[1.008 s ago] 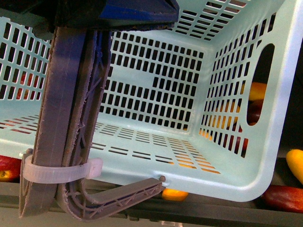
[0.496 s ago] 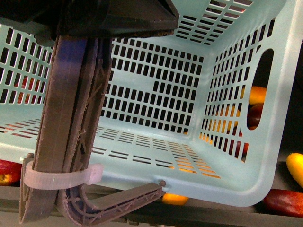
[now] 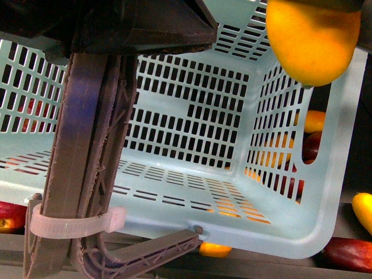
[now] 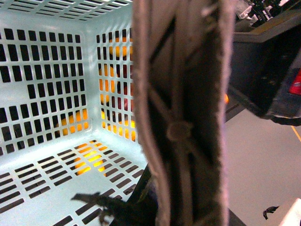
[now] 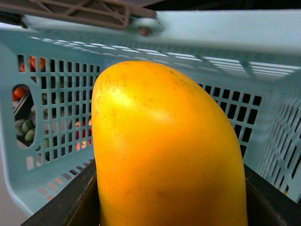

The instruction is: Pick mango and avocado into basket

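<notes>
Holds the mango in the right gripper, dark jaws closed on both flanks of a smooth, waxy, oblong yellow-orange body with a rounded tip, a pale sheen and faint brown freckles. Just beyond and below that hand, the basket: pale turquoise moulded plastic, rectangular, round-cornered, tipped, with slotted walls and floor. Grips the handle in the left gripper, closed on a grey-brown, ribbed, fuzzy-edged bar running down from that hand to a white zip tie.
</notes>
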Tool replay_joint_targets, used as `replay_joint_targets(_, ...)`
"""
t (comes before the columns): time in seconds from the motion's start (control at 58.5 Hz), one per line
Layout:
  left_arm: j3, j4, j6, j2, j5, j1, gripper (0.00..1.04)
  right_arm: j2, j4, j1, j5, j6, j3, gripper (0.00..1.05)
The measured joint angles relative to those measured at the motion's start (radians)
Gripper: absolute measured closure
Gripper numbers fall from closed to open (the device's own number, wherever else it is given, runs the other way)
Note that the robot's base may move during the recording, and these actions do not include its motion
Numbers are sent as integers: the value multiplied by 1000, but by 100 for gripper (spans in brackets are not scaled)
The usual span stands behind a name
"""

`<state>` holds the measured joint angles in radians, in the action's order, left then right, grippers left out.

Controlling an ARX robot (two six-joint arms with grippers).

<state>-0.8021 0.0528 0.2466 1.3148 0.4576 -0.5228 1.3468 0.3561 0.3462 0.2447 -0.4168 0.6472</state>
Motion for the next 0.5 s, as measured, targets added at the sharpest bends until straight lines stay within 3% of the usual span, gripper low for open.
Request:
replay_joint_targets(0.222, 0, 0, 0, 0, -1, 0, 101, 26, 11, 1, -15, 10, 10, 7)
replay_joint_targets(0.496, 0, 6, 5, 4, -5, 1, 101, -55, 29, -41, -70, 67, 12, 9)
